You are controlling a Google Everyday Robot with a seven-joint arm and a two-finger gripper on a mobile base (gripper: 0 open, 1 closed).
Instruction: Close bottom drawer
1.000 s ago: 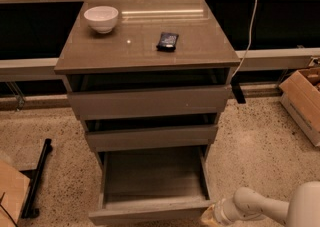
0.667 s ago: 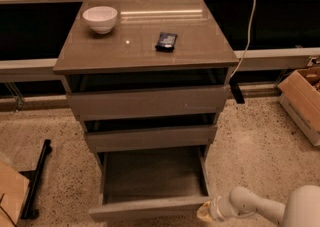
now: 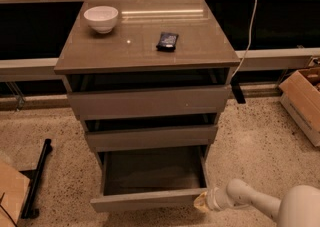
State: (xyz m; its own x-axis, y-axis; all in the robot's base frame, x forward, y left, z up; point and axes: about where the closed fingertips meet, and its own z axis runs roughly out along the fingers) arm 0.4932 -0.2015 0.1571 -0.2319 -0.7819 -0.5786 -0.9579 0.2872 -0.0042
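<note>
The bottom drawer [image 3: 150,200] of the grey-brown cabinet stands pulled out, its shallow empty tray showing. Its flat front panel runs along the lower edge of the camera view. My gripper [image 3: 202,201] is at the right end of that front panel, touching or almost touching it, on a white arm [image 3: 260,203] that comes in from the lower right. The two drawers above, the middle one [image 3: 151,137] and the top one [image 3: 149,102], are each slightly open.
A white bowl [image 3: 101,18] and a dark small packet [image 3: 167,41] lie on the cabinet top [image 3: 200,46]. A cardboard box [image 3: 303,102] stands at the right, another at the lower left [image 3: 11,195]. A black stand [image 3: 36,178] lies on the floor left. A white cable [image 3: 248,31] hangs behind.
The bottom drawer's front panel has moved inward toward the cabinet, and my gripper has moved with it.
</note>
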